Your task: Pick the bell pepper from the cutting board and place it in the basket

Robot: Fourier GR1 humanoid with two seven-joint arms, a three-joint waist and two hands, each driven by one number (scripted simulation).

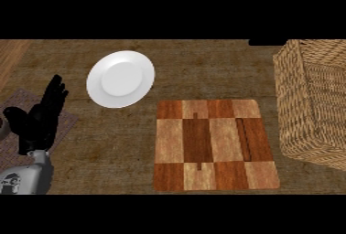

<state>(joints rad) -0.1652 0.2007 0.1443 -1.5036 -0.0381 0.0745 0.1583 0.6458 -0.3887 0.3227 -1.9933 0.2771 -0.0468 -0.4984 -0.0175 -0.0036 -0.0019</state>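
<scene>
A checkered wooden cutting board (215, 144) lies at the centre of the counter with nothing on it. No bell pepper shows anywhere in the head view. A tall woven wicker basket (312, 100) stands at the right edge; part of its inside is visible from here. My left hand (38, 119) rests at the left edge, fingers straight and pointing up, holding nothing. My right hand does not show.
A white plate (121, 78) sits on the counter up and left of the board. A purplish mat (17, 137) lies under my left hand at the left edge. A strip of lighter wood shows at the top left corner.
</scene>
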